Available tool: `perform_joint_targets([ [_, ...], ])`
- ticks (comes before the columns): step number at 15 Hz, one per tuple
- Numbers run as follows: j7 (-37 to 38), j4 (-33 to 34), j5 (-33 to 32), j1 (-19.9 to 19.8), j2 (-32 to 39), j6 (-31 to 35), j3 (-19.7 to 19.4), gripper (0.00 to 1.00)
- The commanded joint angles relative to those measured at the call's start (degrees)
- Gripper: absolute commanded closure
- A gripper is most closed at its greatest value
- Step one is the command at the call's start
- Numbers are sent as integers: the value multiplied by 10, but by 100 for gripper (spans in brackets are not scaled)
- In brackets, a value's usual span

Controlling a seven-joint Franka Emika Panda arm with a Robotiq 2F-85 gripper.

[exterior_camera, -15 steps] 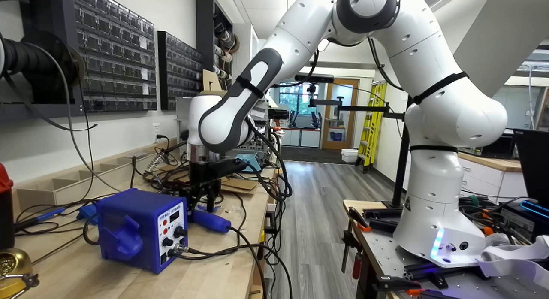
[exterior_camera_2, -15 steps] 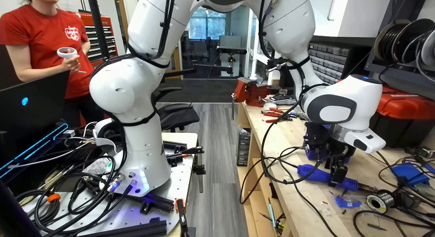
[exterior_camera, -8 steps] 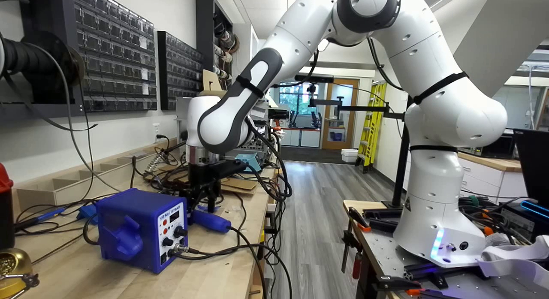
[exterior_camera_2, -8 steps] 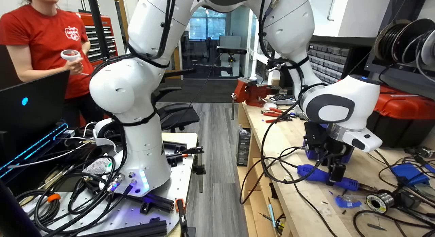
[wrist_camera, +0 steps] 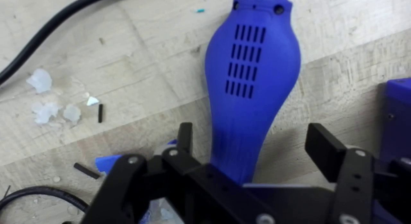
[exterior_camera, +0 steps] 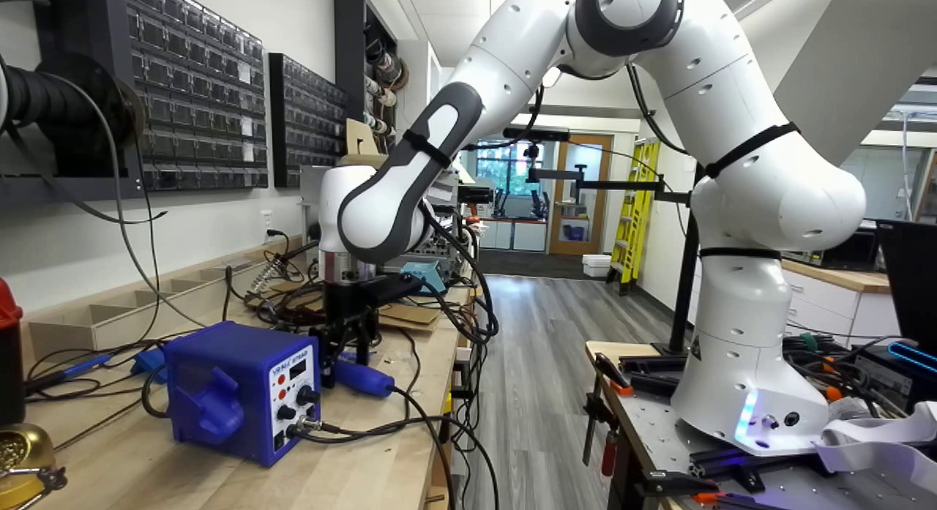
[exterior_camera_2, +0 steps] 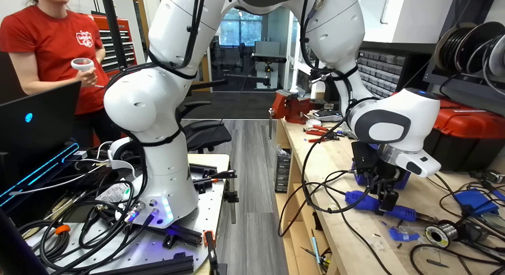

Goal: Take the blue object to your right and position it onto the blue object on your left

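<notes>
The small blue handle tool (wrist_camera: 253, 66) lies on the wooden bench, its vented wide end toward the top of the wrist view. It also shows in both exterior views (exterior_camera: 370, 380) (exterior_camera_2: 359, 200); its thin dark end points away from the cable. My gripper (wrist_camera: 254, 143) is open, its fingers on either side of the tool's narrower part with gaps on both sides. In both exterior views the gripper (exterior_camera: 345, 364) (exterior_camera_2: 388, 202) is low over the tool. The boxy blue unit (exterior_camera: 227, 393) stands beside it, partly hidden behind the gripper (exterior_camera_2: 402, 182) and cut off in the wrist view (wrist_camera: 398, 121).
Black cables (exterior_camera: 395, 426) run from the unit and the tool over the bench edge. A solder spool (exterior_camera_2: 442, 233), blue scraps (exterior_camera_2: 404, 234) and loose cables lie near the tool's thin end. A red-lidded toolbox (exterior_camera_2: 473, 125) stands behind the unit.
My gripper has shifted slightly, to the left in an exterior view, and turned a little. The blue tool and the blue unit have not moved.
</notes>
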Motion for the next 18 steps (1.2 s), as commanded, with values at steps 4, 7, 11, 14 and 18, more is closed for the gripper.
perform_joint_targets([
  [4,-21,-11,8,-7,-13,-4,7,59],
  [7,-23,-12,7,-7,-15,-3,6,80],
  [11,-21,-16,8,-9,-23,0,4,85],
  [14,-18,-22,5,-7,-36,8,-1,85],
  [18,-18,-25,3,-6,-52,17,-4,85],
])
